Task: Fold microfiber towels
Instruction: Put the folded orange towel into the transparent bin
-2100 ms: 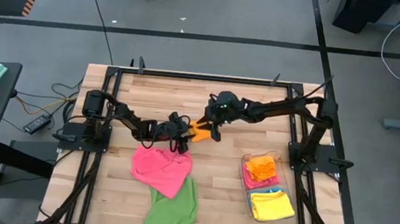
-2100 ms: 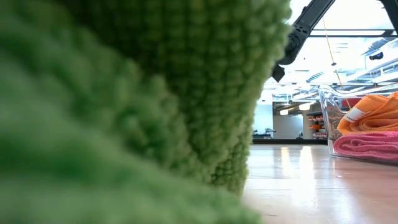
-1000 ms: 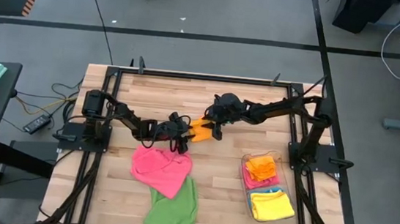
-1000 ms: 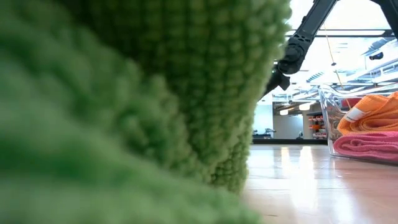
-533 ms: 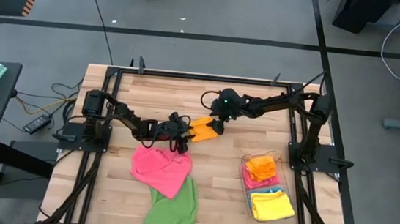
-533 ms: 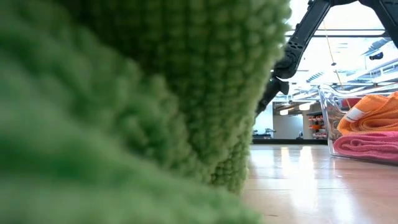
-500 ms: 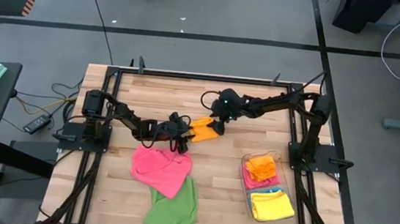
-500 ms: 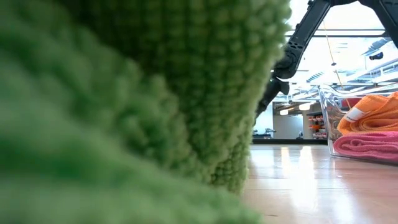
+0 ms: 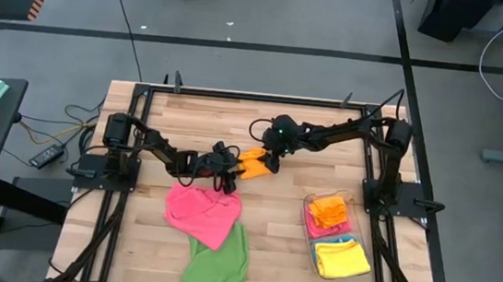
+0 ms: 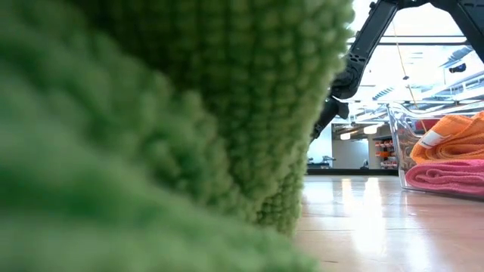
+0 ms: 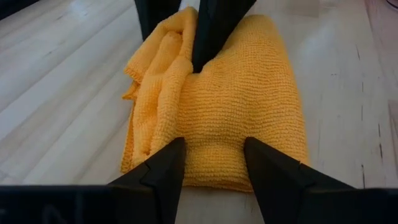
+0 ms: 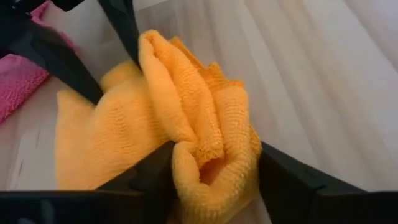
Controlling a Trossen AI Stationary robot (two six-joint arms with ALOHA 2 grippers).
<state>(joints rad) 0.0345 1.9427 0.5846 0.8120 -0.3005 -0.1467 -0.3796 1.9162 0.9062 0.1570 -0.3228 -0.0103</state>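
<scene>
Mid-desk (image 9: 189, 116) lies the folded orange towel (image 9: 252, 162), and both arms are on it: the left gripper (image 11: 211, 152) presses down on its near edge with both fingers, while the right gripper (image 12: 211, 171) is closing on the bunched far end. Pink towel (image 9: 200, 212) and green towel (image 9: 219, 263) wait nearby.

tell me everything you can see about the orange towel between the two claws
The orange microfiber towel is a soft, knitted-looking cloth, folded into a thick bundle with one edge bunched in loose rolls. It lies mid-table on the wooden tabletop. The left claw straddles one end, the right claw is closing on the bunched end opposite; the pink towel lies nearby.
</scene>
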